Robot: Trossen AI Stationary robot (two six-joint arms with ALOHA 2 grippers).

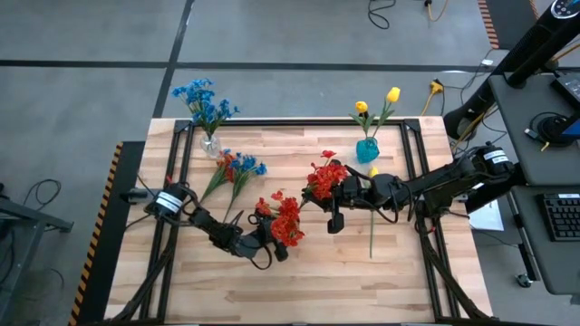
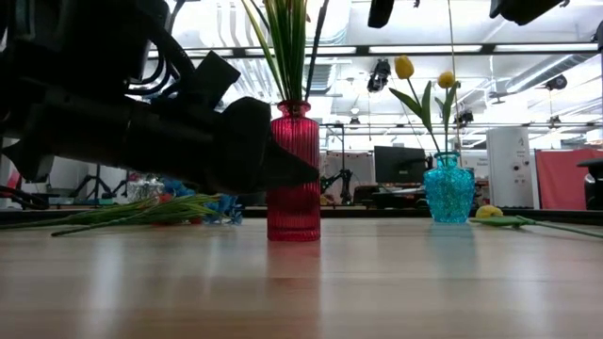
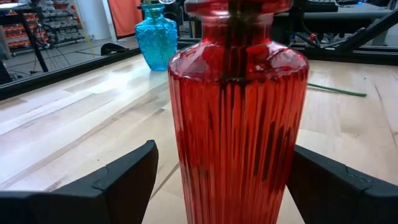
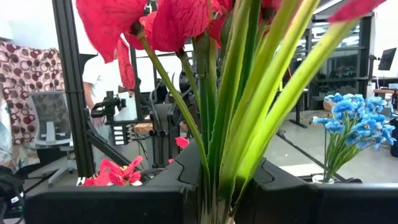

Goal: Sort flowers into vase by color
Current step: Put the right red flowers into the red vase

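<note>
A ribbed red vase stands on the table, with green stems in it and red blooms above it. My left gripper is open, one finger on each side of the vase's body; whether they touch it, I cannot tell. My right gripper is shut on a bunch of red flowers, right of the vase. Blue flowers stand in a clear vase, yellow tulips in a blue vase. Loose blue sprigs and one yellow tulip lie flat. My right gripper pinches several green stems of the red bunch between its two fingers, with the fingers lying across the stems. The red heads stand on the far side of the fingers. The stems' lower ends are hidden by the gripper.
A black frame rail runs along the table's far edge, just behind the clear vase. The bare wood toward the near edge has room. Beyond the table there are desks, cables and a person.
</note>
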